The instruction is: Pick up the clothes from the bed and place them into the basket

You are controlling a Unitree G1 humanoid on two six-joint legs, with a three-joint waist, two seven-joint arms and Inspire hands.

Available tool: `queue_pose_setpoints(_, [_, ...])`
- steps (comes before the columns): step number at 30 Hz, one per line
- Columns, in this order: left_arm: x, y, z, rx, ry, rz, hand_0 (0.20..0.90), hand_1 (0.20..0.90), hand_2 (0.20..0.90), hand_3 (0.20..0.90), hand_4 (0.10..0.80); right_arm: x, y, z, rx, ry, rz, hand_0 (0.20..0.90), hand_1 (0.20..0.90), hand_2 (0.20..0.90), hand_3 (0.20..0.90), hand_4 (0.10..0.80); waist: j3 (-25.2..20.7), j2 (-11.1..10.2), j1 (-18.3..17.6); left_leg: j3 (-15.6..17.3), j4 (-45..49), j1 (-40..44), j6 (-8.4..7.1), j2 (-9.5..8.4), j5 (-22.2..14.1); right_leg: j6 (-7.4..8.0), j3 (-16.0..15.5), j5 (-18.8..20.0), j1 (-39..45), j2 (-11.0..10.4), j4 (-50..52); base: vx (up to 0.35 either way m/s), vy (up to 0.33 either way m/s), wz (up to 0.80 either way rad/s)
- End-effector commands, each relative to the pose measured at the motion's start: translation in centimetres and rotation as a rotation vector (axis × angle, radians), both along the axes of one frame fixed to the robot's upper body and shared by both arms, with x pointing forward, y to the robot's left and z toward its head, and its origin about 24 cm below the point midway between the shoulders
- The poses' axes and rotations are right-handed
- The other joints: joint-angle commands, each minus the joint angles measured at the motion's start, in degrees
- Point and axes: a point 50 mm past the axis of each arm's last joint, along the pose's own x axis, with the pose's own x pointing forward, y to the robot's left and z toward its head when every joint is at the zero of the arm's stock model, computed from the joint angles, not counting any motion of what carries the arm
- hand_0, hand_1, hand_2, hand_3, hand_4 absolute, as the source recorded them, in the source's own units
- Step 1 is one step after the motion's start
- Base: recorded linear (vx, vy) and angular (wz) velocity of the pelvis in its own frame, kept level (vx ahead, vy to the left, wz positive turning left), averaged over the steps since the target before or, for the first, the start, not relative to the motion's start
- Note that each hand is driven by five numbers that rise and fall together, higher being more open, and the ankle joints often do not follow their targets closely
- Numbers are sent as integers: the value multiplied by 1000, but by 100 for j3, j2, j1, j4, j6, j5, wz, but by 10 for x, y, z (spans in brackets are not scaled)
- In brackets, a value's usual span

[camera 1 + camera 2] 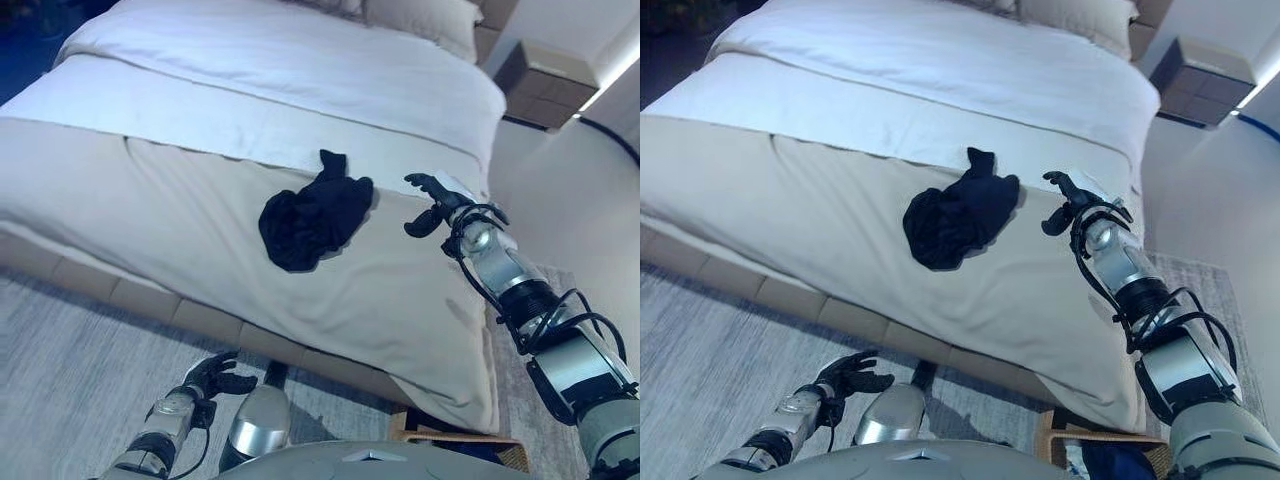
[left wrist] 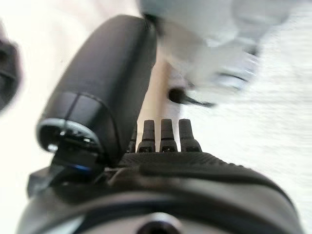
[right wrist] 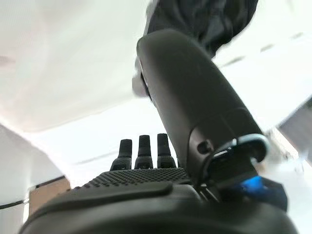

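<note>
A crumpled black garment [image 1: 314, 212] lies on the beige bed cover [image 1: 190, 215], near the bed's foot and right of centre. My right hand [image 1: 436, 202] hovers over the cover just to the right of the garment, apart from it, fingers straight and holding nothing. In the right wrist view the garment [image 3: 204, 17] shows beyond the thumb. My left hand [image 1: 212, 378] hangs low over the grey rug in front of the bed, fingers relaxed and empty. Part of a wooden basket rim [image 1: 455, 436] with dark cloth inside shows at the lower right, beside the bed's corner.
The bed has a white sheet [image 1: 290, 70] and pillows [image 1: 420, 20] at the head. A bedside cabinet [image 1: 545, 80] stands at the far right. A grey rug [image 1: 70, 350] covers the floor in front of the bed.
</note>
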Motion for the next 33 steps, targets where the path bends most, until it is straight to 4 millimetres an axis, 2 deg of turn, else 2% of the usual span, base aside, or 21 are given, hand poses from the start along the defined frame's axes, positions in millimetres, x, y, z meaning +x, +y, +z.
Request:
queue_pose_setpoints(1, [-9, 7, 0, 32, 25, -70, 900, 900, 900, 900, 800, 23, 16, 69, -177, -225, 68, 900, 900, 900, 900, 800, -19, 163, 263, 192, 17, 467, 418, -118, -741, -168, -159, 30, -611, -57, 1128, -47, 69, 33])
queue_pose_setpoints(6, [16, 3, 11, 19, -69, -93, 900, 900, 900, 900, 800, 33, 26, 78, -318, -257, 39, 900, 900, 900, 900, 800, 401, 163, 562, -28, 227, 100, 404, -159, -819, -152, -189, -35, -835, -161, 1438, -40, 3, 27])
queue_pose_setpoints(12, [49, -11, 27, -22, -212, -137, 900, 900, 900, 900, 800, 46, 12, 110, -431, -327, -135, 900, 900, 900, 900, 800, 961, 301, 950, -270, 528, -628, 415, -248, -735, -251, -393, -55, -1299, -284, 1744, -93, 22, 25])
queue_pose_setpoints(15, [54, -15, 30, -34, -256, -135, 900, 900, 900, 900, 800, 46, 1, 125, -462, -396, -234, 900, 900, 900, 900, 800, 1183, 378, 1072, -290, 647, -894, 433, -276, -705, -265, -491, -23, -1513, -328, 1859, -35, 32, 24])
queue_pose_setpoints(19, [54, -16, 32, -48, -284, -111, 900, 900, 900, 900, 800, 45, -1, 146, -423, -541, -324, 900, 900, 900, 900, 800, 1366, 456, 1155, -308, 712, -1162, 446, -294, -647, -262, -584, -45, -1762, -358, 2036, -11, 52, 17])
queue_pose_setpoints(23, [48, -19, 28, -81, -300, -85, 900, 900, 900, 900, 800, 42, -4, 168, -434, -651, -387, 900, 900, 900, 900, 800, 1463, 580, 1181, -313, 974, -1532, 492, -362, -683, -254, -641, -114, -2211, -523, 2521, -13, 120, 7])
queue_pose_setpoints(26, [43, -21, 24, -100, -294, -71, 900, 900, 900, 900, 800, 42, -10, 169, -436, -618, -423, 900, 900, 900, 900, 800, 1463, 633, 1156, -272, 1143, -1717, 504, -390, -724, -261, -616, -145, -2442, -604, 2730, 13, 111, 4])
queue_pose_setpoints(31, [39, -21, 24, -129, -310, -63, 900, 900, 900, 900, 800, 41, -32, 148, -450, -433, -496, 900, 900, 900, 900, 800, 1463, 709, 1221, -262, 1283, -2006, 544, -401, -734, -277, -669, -238, -2745, -703, 3060, 31, 52, 2])
queue_pose_setpoints(33, [42, -20, 27, -135, -327, -75, 900, 900, 900, 900, 800, 41, -37, 146, -449, -411, -503, 900, 900, 900, 900, 800, 1463, 723, 1267, -285, 1295, -2098, 559, -412, -727, -253, -709, -219, -2821, -746, 3162, 39, -4, 5])
